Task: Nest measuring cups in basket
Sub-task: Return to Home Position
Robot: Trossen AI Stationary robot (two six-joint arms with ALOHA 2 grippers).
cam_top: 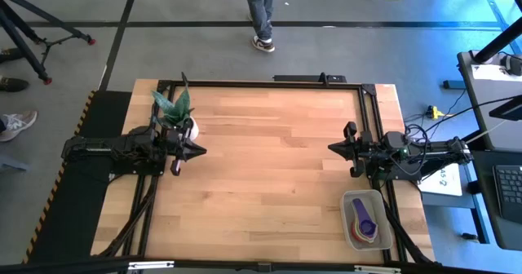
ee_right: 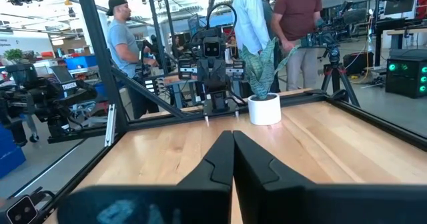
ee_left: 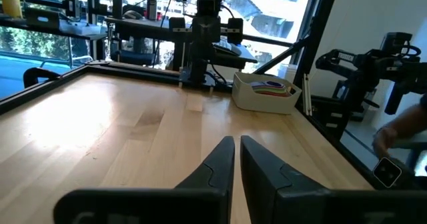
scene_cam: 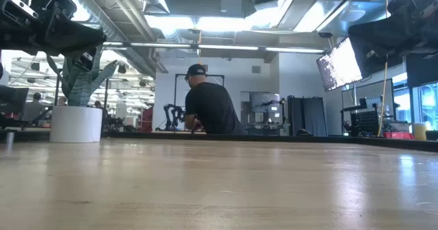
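Observation:
The basket (cam_top: pixel 367 218), a translucent greyish-white tub, stands on the table near its right near corner and holds nested measuring cups (cam_top: pixel 364 219), a purple one uppermost. The left wrist view shows the basket (ee_left: pixel 265 95) across the table with coloured cups (ee_left: pixel 271 86) inside. My left gripper (cam_top: pixel 201 151) hovers shut over the table's left side beside the plant pot. My right gripper (cam_top: pixel 332 148) hovers shut over the right side, farther from the near edge than the basket. Both sets of fingers show shut in their wrist views (ee_left: pixel 237 151) (ee_right: pixel 233 144).
A white plant pot (cam_top: pixel 189 127) with a green plant stands by the left arm, also in the low view (scene_cam: pixel 76 122) and right wrist view (ee_right: pixel 265 109). Bare wood (cam_top: pixel 269 160) lies between the arms. People stand beyond the table (scene_cam: pixel 209 103).

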